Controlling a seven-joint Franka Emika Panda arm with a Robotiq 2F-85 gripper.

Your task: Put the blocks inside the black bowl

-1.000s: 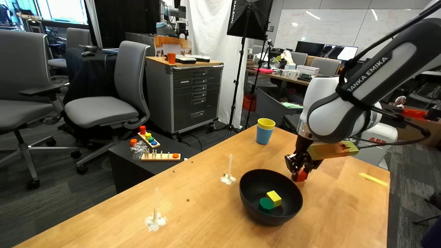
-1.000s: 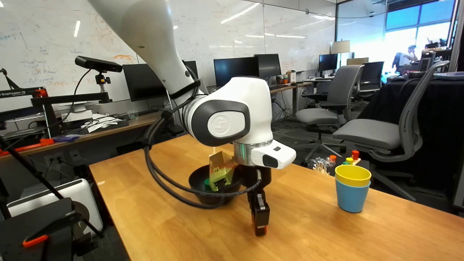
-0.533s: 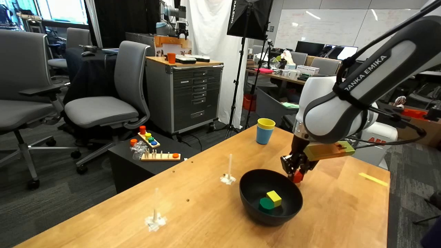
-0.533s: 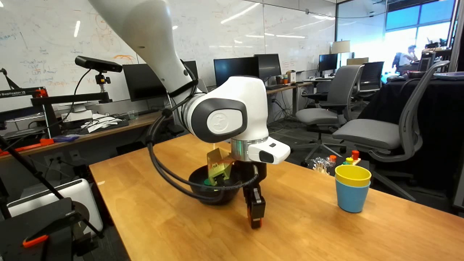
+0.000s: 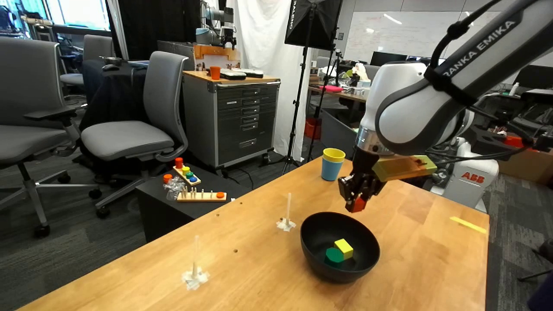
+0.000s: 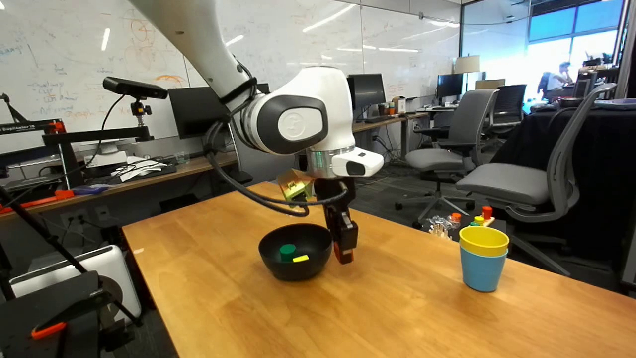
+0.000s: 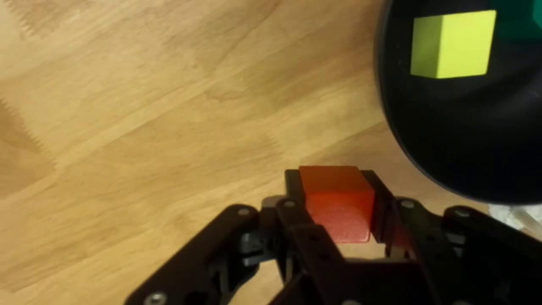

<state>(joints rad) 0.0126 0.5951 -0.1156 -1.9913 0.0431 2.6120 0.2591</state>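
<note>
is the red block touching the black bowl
Apart: the wrist view shows wooden tabletop between the red block, gripped by the fingers, and the rim of the black bowl.

Got solid red block (image 7: 338,212) lower centre in wrist view, upper face darker. Yellow block (image 7: 465,45) upper right there, also solid, left face duller. Dark green block (image 5: 334,256) right of centre in an exterior view, plain. Plain black on bowl (image 5: 320,233), same on gripper (image 7: 336,202). Patchy light-brown wood grain on tabletop (image 7: 148,135). Yellow cup (image 6: 484,239), light-blue cup (image 6: 482,271) lower right in an exterior view. White and dark grey on robot arm (image 5: 410,114).
</note>
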